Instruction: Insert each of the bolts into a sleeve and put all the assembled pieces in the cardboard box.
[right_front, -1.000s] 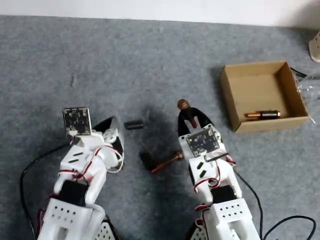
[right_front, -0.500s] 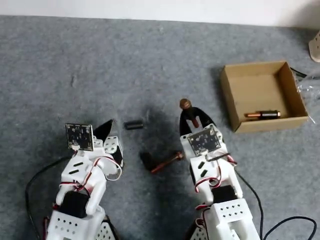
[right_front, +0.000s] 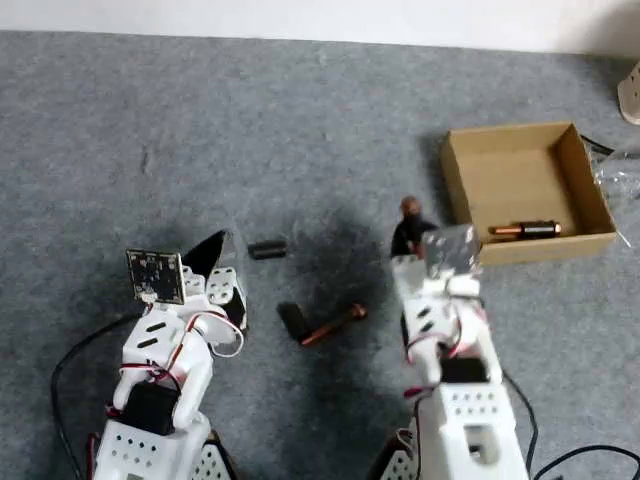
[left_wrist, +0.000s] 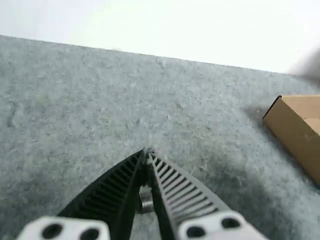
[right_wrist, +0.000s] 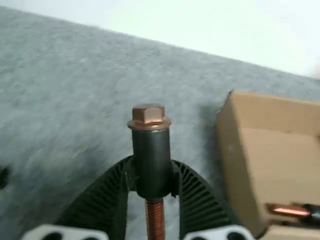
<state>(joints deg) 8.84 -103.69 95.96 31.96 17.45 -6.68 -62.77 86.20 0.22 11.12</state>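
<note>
At the far right of the grey felt table (right_front: 150, 120) we find the open brown cardboard box (right_front: 455, 190). A copper bolt in a black sleeve (right_front: 525, 231) lies inside it, along the near wall. Just left of the box, the right gripper (right_front: 408, 234) clasps a second sleeved copper bolt (right_wrist: 150, 145), head pointing far. A short black loose sleeve (right_front: 267, 249) lies left of centre, just right of the left gripper (right_front: 218, 245). Nearer, between the arms, a third copper bolt (right_front: 335, 320) lies with another black sleeve (right_front: 291, 319) at its left end, possibly slipped on; we cannot be sure.
</note>
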